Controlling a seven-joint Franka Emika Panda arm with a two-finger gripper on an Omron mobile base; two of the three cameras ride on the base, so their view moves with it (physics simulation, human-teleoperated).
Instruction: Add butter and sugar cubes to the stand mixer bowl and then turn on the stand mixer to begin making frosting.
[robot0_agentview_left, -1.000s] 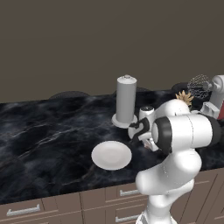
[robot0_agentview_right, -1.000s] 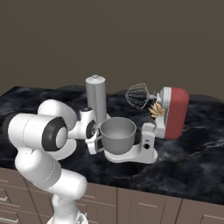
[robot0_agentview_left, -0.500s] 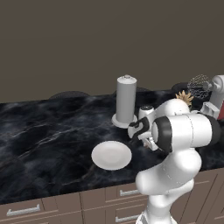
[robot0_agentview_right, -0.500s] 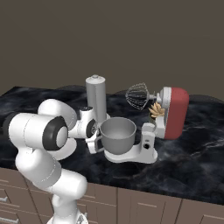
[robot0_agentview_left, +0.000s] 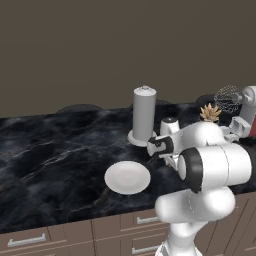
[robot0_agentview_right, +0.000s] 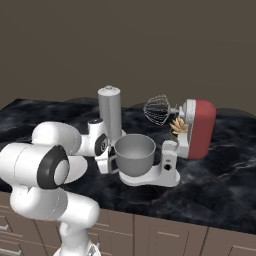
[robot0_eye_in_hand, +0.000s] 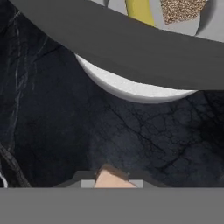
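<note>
The grey stand mixer bowl (robot0_agentview_right: 135, 152) sits on the white base of the stand mixer (robot0_agentview_right: 200, 127), under the raised red head and wire whisk (robot0_agentview_right: 157, 110). In the hand view the bowl's wall (robot0_eye_in_hand: 131, 48) crosses the top; inside it lie the yellow butter (robot0_eye_in_hand: 140, 11) and one tan sugar cube (robot0_eye_in_hand: 181, 9). My gripper (robot0_eye_in_hand: 113, 181) is shut on a second sugar cube (robot0_eye_in_hand: 109, 175), held low over the dark counter. Seen from the right base, the gripper (robot0_agentview_right: 104, 162) hangs just left of the bowl.
A tall grey cylinder (robot0_agentview_left: 143, 115) stands behind the arm. The flat white plate (robot0_agentview_left: 127, 177) lies bare on the black marble counter (robot0_agentview_left: 55, 150), near its front edge. A small spiky tan ornament (robot0_agentview_left: 210, 112) stands behind the mixer.
The fingers have closed further onto the tan cube. The arm has clearly moved, its elbow lower, and the hand has risen a little.
</note>
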